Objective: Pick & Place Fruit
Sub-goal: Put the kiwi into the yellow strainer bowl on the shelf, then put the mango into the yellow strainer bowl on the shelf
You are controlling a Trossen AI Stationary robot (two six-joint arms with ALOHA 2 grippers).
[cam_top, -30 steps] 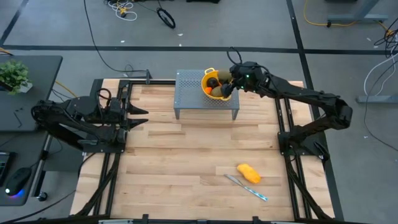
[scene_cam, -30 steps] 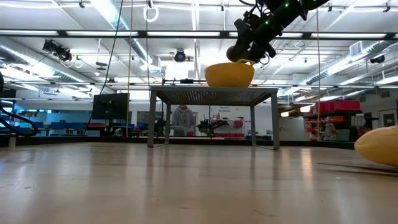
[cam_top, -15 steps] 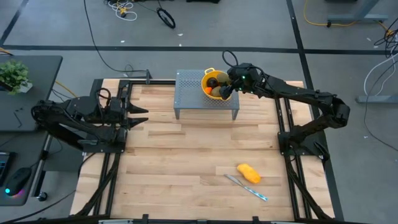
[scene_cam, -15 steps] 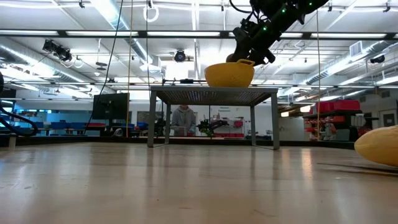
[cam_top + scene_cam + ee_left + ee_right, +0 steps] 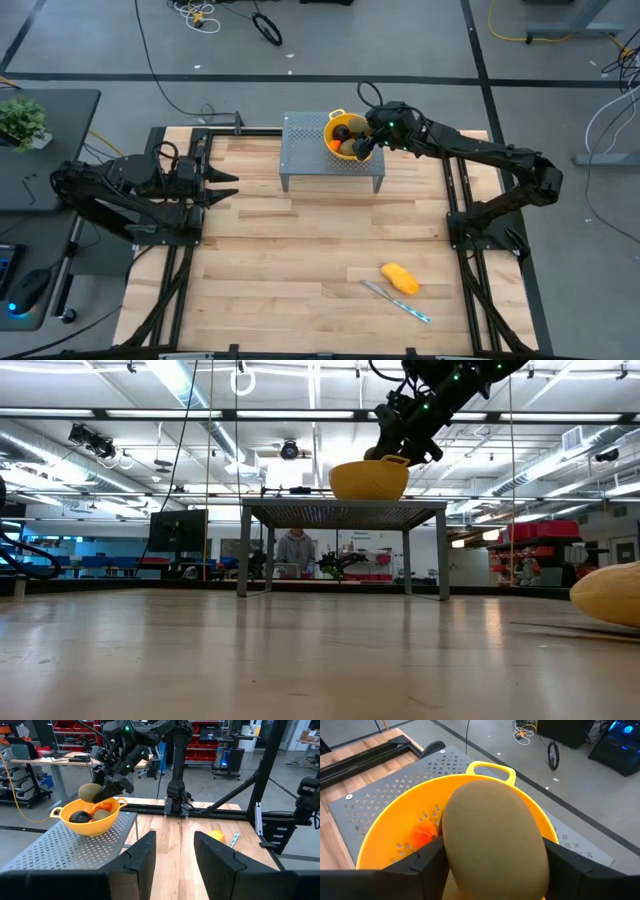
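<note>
A yellow colander (image 5: 342,138) stands on a grey perforated stand (image 5: 310,155) at the far middle of the table. In it lie a dark ball (image 5: 77,816), an olive-green oval (image 5: 102,814) and small orange-red pieces (image 5: 94,808). My right gripper (image 5: 366,134) is over the colander, shut on a second olive-green oval fruit (image 5: 492,835). A yellow-orange oblong fruit (image 5: 400,278) lies on the table near the right front. My left gripper (image 5: 226,187) waits open at the table's left side. My right gripper pinches the olive-green oval between its two fingers (image 5: 427,862), one on each of its opposite sides (image 5: 451,847). The fingers come from the table's right, slanting down. The fruit is lifted over the colander's bowl (image 5: 90,793), just above the rim.
A slim silver-and-blue knife (image 5: 397,302) lies beside the yellow-orange fruit. The stand stands on legs (image 5: 243,550) well above the tabletop. Broad bare wood (image 5: 300,250) spreads across the table's middle and left. A person shows far off behind the stand in the low view.
My right gripper has moved a little down with the olive-green oval, bringing it lower over the colander's bowl, then has held still. Its grip is unchanged.
</note>
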